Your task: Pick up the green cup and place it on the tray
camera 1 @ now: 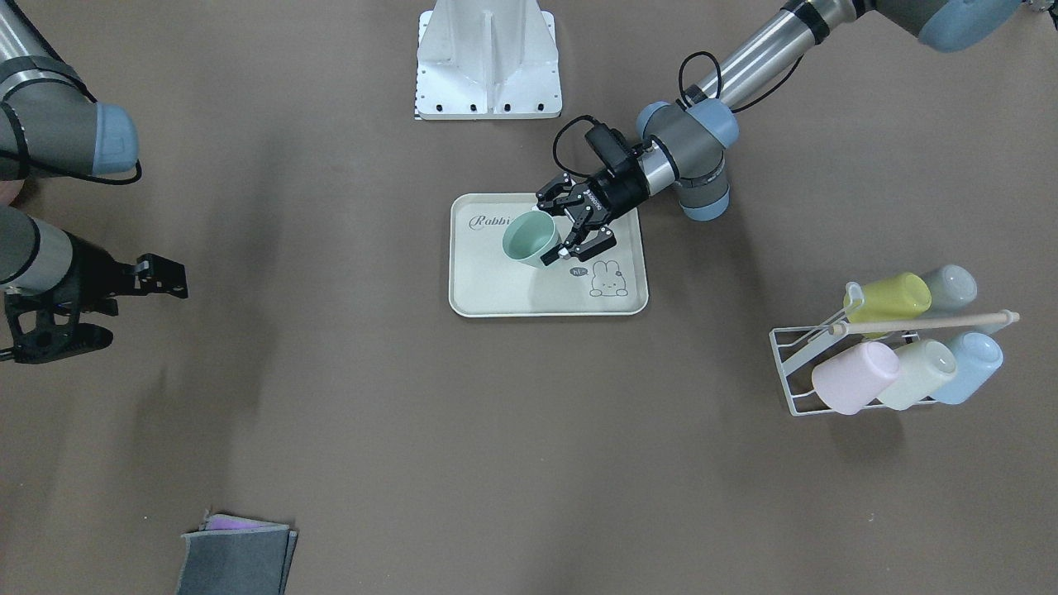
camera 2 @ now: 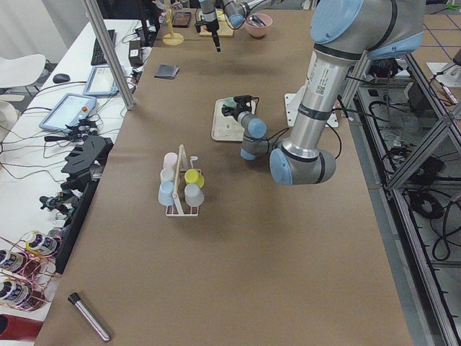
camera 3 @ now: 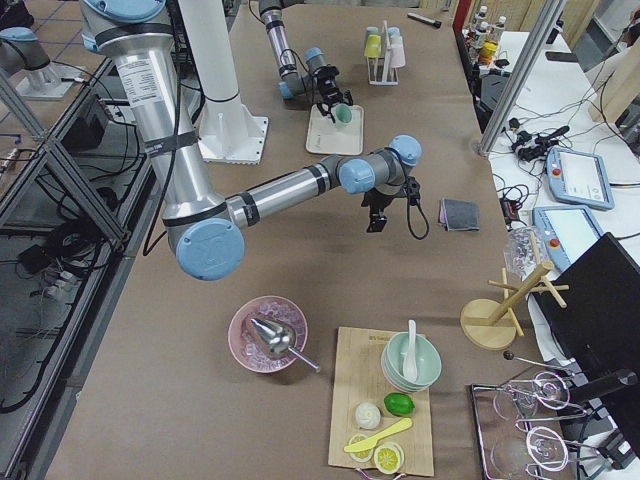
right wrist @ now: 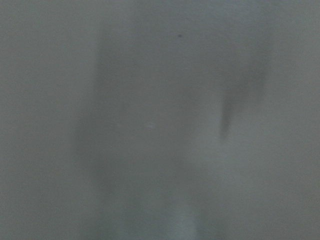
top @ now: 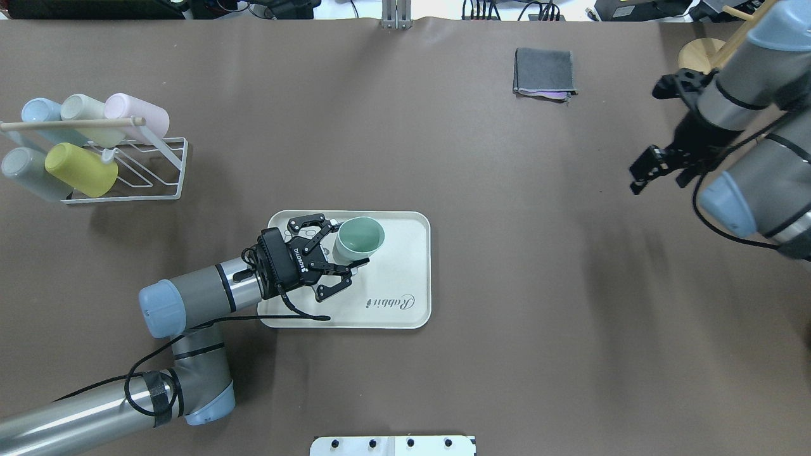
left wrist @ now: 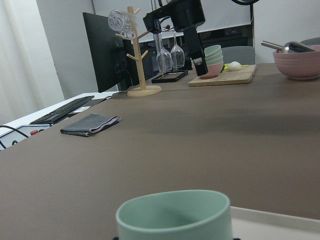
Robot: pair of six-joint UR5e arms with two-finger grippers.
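Note:
The green cup (camera 1: 529,238) is held tilted over the cream tray (camera 1: 512,297), near its "Rabbit" lettering. My left gripper (camera 1: 560,227) reaches in low from the side, with one finger on each side of the cup and both touching its wall. The cup also shows over the tray (top: 405,278) in the overhead view (top: 358,240), and its rim fills the bottom of the left wrist view (left wrist: 174,215). My right gripper (camera 1: 99,322) hangs empty over bare table far from the tray, fingers apart.
A white wire rack (top: 146,180) holds yellow-green, pink, whitish-green, blue and grey cups at the table's left end. A folded grey cloth (top: 545,73) lies at the far side. The white robot base (camera 1: 488,62) stands behind the tray.

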